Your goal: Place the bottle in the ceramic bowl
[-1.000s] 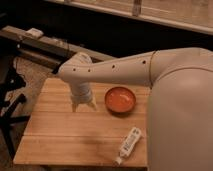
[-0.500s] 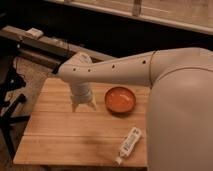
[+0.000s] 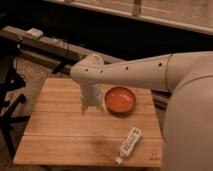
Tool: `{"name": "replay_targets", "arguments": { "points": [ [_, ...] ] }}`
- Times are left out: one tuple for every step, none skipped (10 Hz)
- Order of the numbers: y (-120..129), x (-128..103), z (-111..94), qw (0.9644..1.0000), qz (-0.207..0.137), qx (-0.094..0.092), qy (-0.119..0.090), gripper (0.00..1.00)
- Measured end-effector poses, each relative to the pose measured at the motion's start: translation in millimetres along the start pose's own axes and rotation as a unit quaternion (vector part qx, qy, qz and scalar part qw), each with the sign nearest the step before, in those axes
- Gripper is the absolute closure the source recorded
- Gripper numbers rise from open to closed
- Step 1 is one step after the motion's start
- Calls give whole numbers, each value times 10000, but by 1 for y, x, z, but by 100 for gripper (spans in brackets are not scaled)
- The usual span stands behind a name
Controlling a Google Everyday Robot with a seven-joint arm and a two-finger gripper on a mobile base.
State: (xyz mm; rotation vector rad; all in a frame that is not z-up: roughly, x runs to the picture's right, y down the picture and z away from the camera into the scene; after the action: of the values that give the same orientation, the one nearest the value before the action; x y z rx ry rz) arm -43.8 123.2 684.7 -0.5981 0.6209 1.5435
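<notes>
A small slim white bottle with dark label print lies on its side near the front right of the wooden table. The ceramic bowl, orange inside with a darker rim, sits empty toward the back right of the table. My gripper hangs from the white arm just left of the bowl, pointing down at the tabletop, well away from the bottle. It holds nothing that I can see.
My large white arm and body fill the right side of the view. A dark bench or rail runs behind the table. Black stands and cables are on the floor at the left.
</notes>
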Motion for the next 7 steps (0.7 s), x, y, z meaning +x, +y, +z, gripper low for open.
{"name": "replay_targets", "arguments": {
  "points": [
    [-11, 8, 0, 9999, 122, -6, 24, 35],
    [-26, 21, 0, 9995, 294, -7, 74, 35],
    [-34, 30, 1, 9991, 414, -20, 107, 35],
    [-42, 37, 1, 9986, 504, -14, 137, 35],
    [-52, 45, 3, 9977, 646, -8, 183, 35],
    [-60, 52, 5, 9969, 757, -23, 209, 35],
    [-72, 60, 6, 9957, 894, -3, 257, 35]
  ]
}}
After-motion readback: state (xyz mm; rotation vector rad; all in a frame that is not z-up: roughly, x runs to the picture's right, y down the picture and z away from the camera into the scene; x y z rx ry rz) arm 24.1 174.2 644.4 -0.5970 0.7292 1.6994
